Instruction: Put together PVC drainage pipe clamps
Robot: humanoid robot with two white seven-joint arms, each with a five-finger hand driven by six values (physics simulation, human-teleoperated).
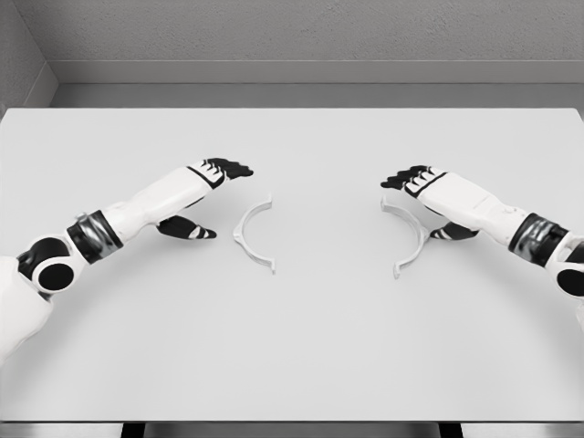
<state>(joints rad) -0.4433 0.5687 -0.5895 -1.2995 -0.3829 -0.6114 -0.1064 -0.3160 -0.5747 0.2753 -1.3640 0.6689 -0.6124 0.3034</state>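
Observation:
Two white half-ring clamp pieces lie flat on the white table (301,347). The left clamp half (250,234) curves with its open side facing right; the right clamp half (412,239) curves with its open side facing left. My left hand (214,187) hovers just left of the left half, fingers spread, thumb hanging low, holding nothing. My right hand (415,187) hangs over the upper end of the right half with its fingers stretched out. Its thumb tip meets the outer side of the right half; no contact with the left half shows.
A grey wall and ledge (292,82) run along the table's far edge. The table's near edge (292,422) crosses the bottom of the view.

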